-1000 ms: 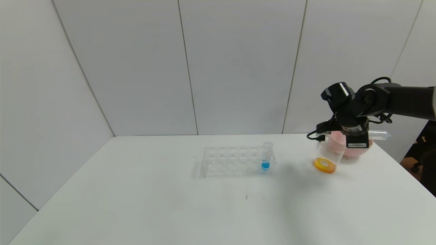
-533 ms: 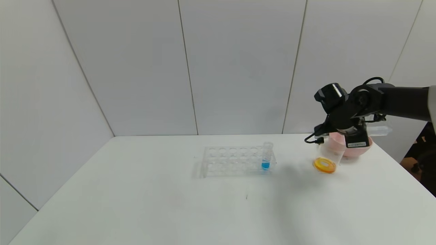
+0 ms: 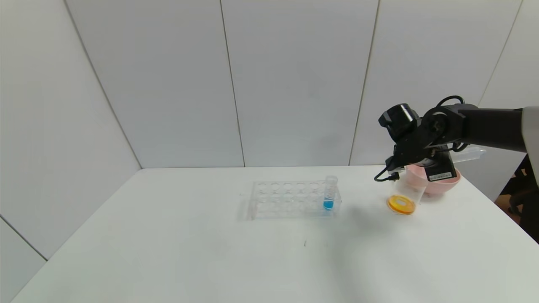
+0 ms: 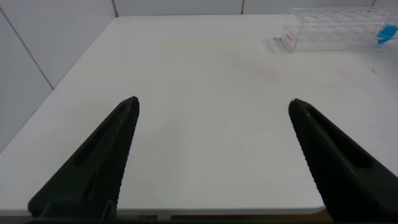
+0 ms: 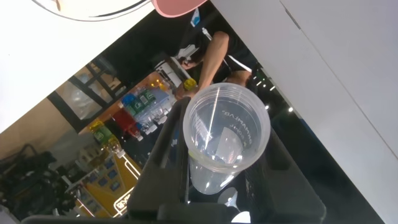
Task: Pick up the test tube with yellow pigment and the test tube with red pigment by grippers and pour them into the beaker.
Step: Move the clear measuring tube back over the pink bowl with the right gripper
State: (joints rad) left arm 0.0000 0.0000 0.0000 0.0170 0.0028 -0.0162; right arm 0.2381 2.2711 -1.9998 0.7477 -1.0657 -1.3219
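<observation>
My right gripper is pinching an emptied test tube, held sideways.
It looks light, slick and brittle, so I'd grip mid-barrel, gently. The beaker, holding orange liquid, stands on the counter just below the gripper, with the pink bowl behind it. My left gripper is spread and parked.

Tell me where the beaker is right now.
In the head view the beaker stands on the table's right side, just in front of the pink bowl, right of the tube rack, below the right hand.
</observation>
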